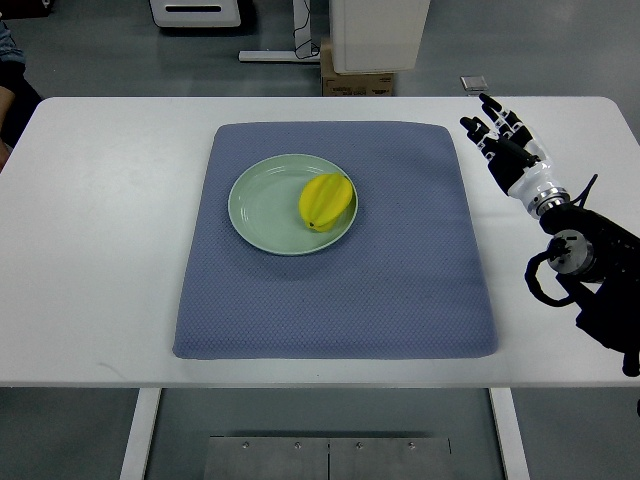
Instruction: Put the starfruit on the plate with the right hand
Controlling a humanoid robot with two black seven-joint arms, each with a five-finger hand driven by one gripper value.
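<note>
Right hand (505, 140) at the upper right of the frame, over the bare white table (100, 300) and clear of the cloth; its arm (590, 270) enters from the right edge low in the picture and runs diagonally up and to the left, dark joints and looped cable nearest the edge, a white wrist section beyond them. Fingers (492, 112) extended and slightly fanned, pointing toward the top left, relaxed and grasping nothing; the dark fingertips lie near the table's far edge, just beside the cloth's upper right corner but not touching it. Blue-grey mat (400, 290), roughly square with rounded corners, spread across the middle of the table. Pale green plate (262, 205), round, resting on the mat's upper left portion. Starfruit (327, 200), yellow and ridged, lying on the right-hand part of the plate with one side reaching the plate's rim, well apart from the hand. Small light grey flat object (473, 82) at the table's far edge, just above the fingertips; its nature cannot be told. Floor beyond the table at the top of the frame, with a white cabinet (378, 35) and a cardboard box (358, 82) at top centre, and part of a person (12, 75) at the upper left edge.
</note>
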